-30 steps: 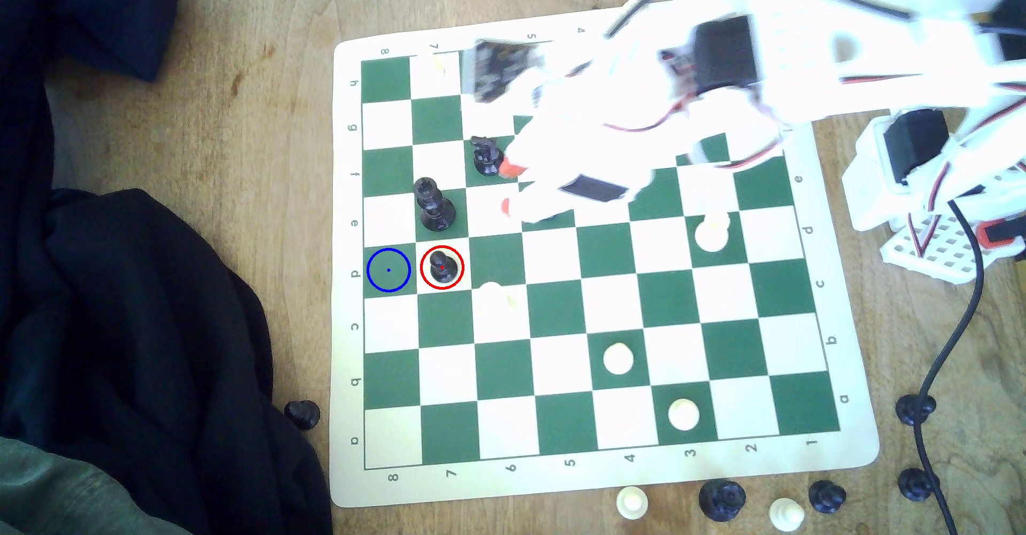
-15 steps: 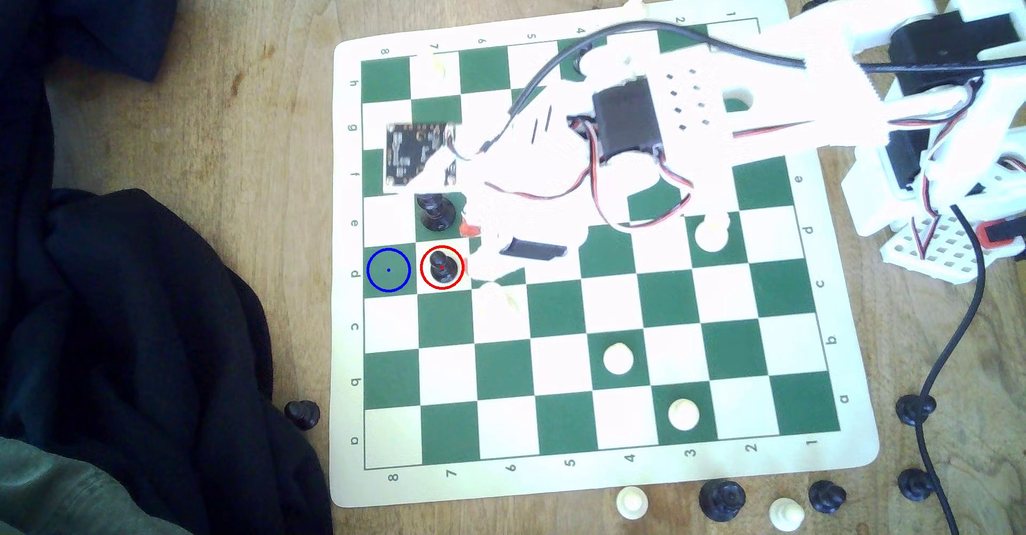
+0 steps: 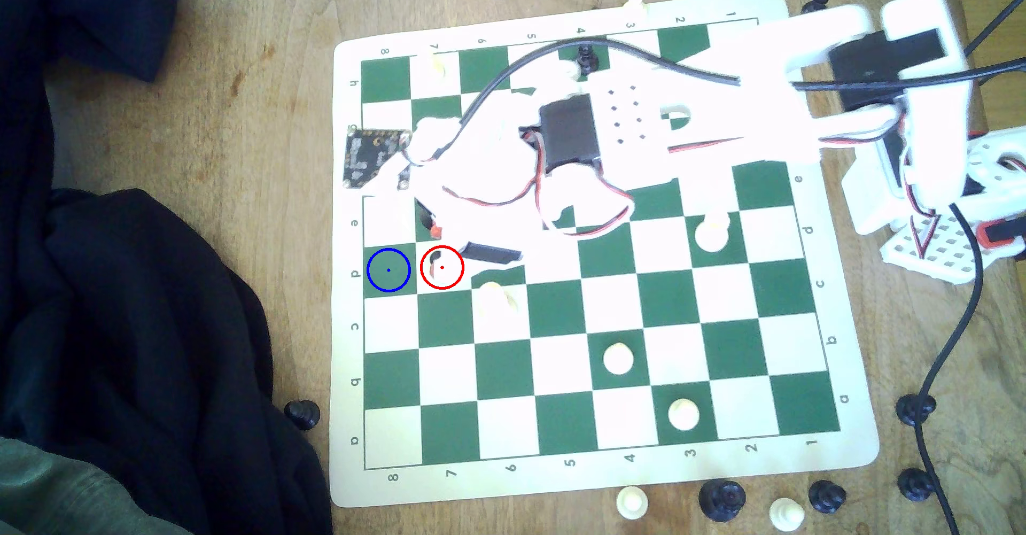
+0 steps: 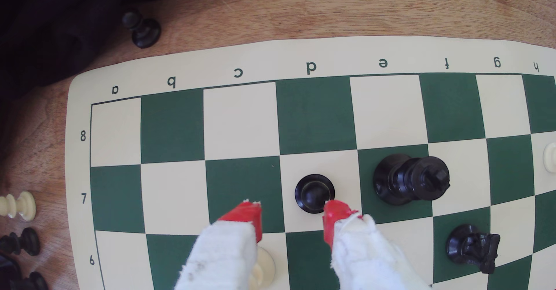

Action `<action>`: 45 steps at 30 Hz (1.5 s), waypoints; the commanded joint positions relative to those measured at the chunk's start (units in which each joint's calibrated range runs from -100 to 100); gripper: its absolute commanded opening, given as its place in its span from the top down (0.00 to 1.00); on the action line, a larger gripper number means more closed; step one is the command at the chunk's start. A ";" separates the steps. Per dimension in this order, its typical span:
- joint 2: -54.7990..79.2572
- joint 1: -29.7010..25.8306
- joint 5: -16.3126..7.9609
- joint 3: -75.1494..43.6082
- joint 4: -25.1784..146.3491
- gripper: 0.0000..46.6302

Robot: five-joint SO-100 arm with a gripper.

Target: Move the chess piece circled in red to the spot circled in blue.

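Note:
The chess piece circled in red is a short black pawn (image 4: 314, 193) on cream square d7. In the exterior view only a dark sliver of this pawn (image 3: 433, 262) shows inside the red ring, under my white fingers. My gripper (image 4: 293, 213) is open and holds nothing. Its red-tipped fingertips (image 4: 336, 211) reach the near side of the pawn, one tip at the pawn's edge, the other over the neighbouring green square. In the exterior view the gripper (image 3: 434, 252) hangs over the red ring. The spot circled in blue (image 3: 388, 269) is the bare green square d8 (image 4: 314, 115), one square beyond the pawn.
A tall black crowned piece (image 4: 410, 178) stands one square beside the pawn, with a black knight (image 4: 472, 248) further along. A white pawn (image 4: 264, 266) sits under my fingers. Dark cloth (image 3: 139, 318) lies off the board at the exterior view's left. Loose pieces (image 3: 722, 499) line the board's edges.
My arm has swung toward the exterior view's left and down the board, from near the knight to over the red ring, and now covers most of the pawn. No piece has moved.

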 commanded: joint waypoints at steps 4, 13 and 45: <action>2.13 0.40 0.00 -8.05 -0.21 0.75; 3.83 1.34 0.44 -7.69 -0.05 0.73; 9.68 1.18 0.39 -11.59 -2.18 0.77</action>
